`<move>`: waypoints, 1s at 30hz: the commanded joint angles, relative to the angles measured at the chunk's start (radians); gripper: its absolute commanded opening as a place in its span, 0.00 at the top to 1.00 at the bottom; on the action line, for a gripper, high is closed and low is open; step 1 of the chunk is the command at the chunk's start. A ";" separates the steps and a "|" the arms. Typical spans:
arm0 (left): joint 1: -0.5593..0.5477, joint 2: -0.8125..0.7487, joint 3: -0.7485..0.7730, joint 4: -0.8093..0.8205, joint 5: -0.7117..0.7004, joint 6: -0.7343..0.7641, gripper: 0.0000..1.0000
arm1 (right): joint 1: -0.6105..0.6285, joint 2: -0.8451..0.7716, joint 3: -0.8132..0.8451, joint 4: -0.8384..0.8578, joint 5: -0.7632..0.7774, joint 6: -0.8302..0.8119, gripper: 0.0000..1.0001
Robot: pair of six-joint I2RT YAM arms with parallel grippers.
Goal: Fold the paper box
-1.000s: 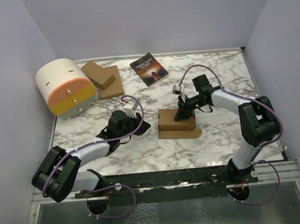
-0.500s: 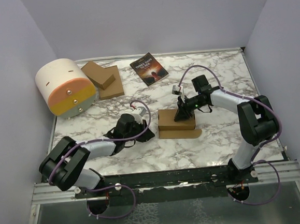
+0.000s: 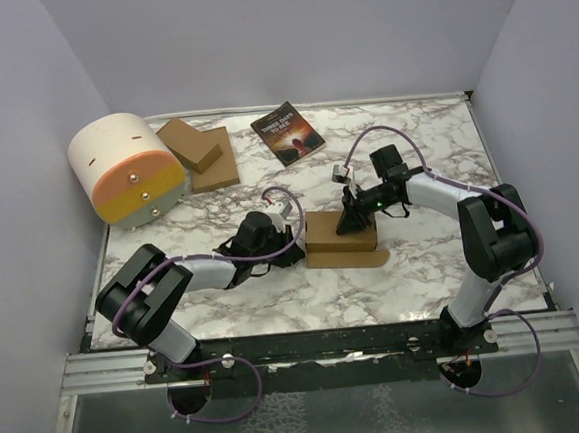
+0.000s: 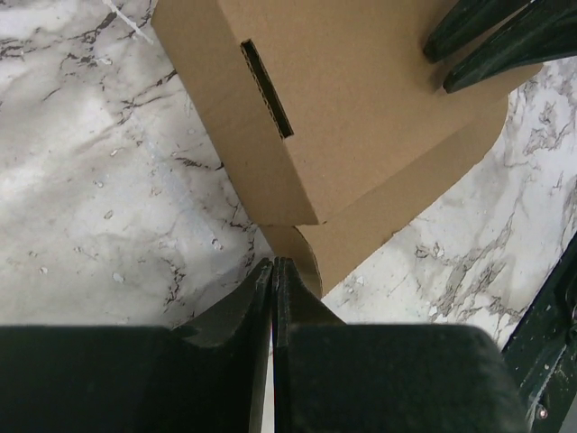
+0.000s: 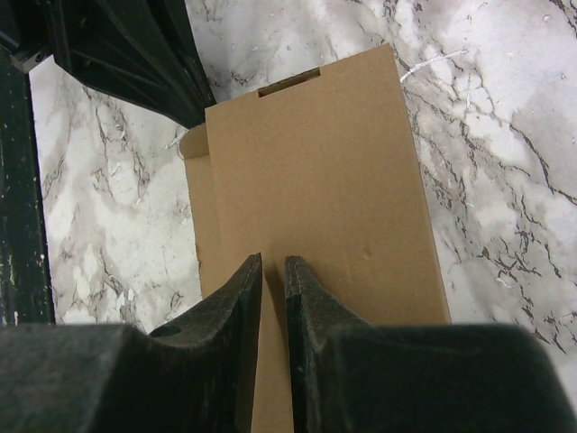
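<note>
The paper box stands as a brown carton in the middle of the table, with a rounded flap lying flat in front of it. My right gripper rests tips-down on the box top. Its fingers are nearly together and hold nothing. My left gripper is at the box's left end, shut and empty. Its tips sit just beside a small rounded tab at the lower corner. The end face nearest the left gripper has a slot.
A cream and orange rounded container stands at the back left. Beside it lies a stack of flat cardboard pieces. A dark-covered book lies at the back centre. Walls close in the table on the left, right and back.
My left arm has swung to the right across the table up to the box's left end, and its jaws have closed. The right gripper and the box have stayed put.
</note>
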 commanded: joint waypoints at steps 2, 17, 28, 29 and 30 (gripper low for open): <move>-0.010 0.031 0.029 0.032 -0.017 0.018 0.94 | 0.010 0.046 -0.001 -0.020 0.072 -0.001 0.83; -0.016 0.000 0.045 0.012 -0.003 0.032 0.94 | 0.011 0.057 0.002 -0.023 0.075 0.002 0.83; -0.022 -0.011 0.069 -0.052 -0.071 0.040 0.94 | 0.011 0.057 0.002 -0.023 0.078 0.003 0.83; -0.022 -0.017 0.067 -0.066 -0.090 0.039 0.94 | 0.011 0.057 0.002 -0.023 0.078 0.003 0.83; -0.023 -0.024 0.065 -0.077 -0.109 0.038 0.94 | 0.011 0.057 0.002 -0.024 0.077 0.003 0.83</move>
